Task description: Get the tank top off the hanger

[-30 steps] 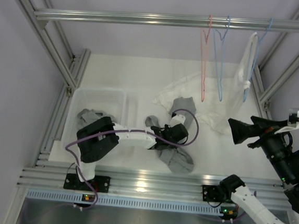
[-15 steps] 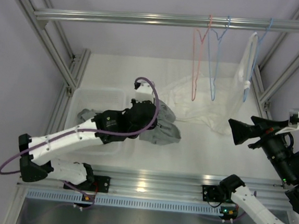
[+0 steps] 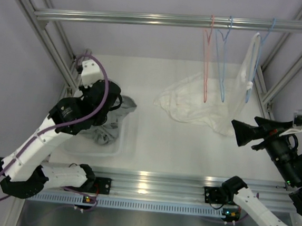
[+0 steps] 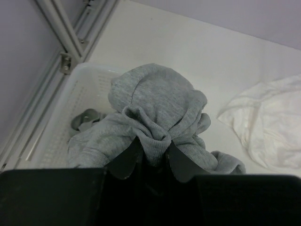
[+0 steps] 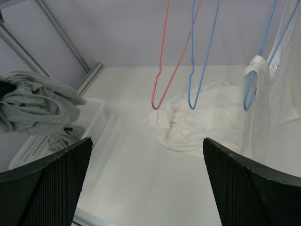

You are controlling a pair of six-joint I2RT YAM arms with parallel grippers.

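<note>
Basket [image 3: 117, 150] of white perforated plastic sits at the table's 9 o'clock. The left gripper [image 4: 149, 157] is clenched on a bunched grey garment [image 4: 157, 101] and holds it above the basket, with its lower folds hanging clear of it. A smaller grey piece [image 4: 84, 120] lies on the basket floor, at 9 o'clock from the held bundle. The white tank top [image 3: 249, 63] hangs on a blue hanger [image 3: 263, 35] from the overhead rail [image 3: 148, 20] at 2 o'clock. Beside it, toward 12 o'clock, hang a bare blue hanger [image 3: 221, 61] and a bare red hanger [image 3: 206, 65]. Under them a white cloth heap [image 3: 189, 103] lies on the table. The right gripper [image 5: 146, 155] waits at 3 o'clock, fingers spread wide and holding nothing.
</note>
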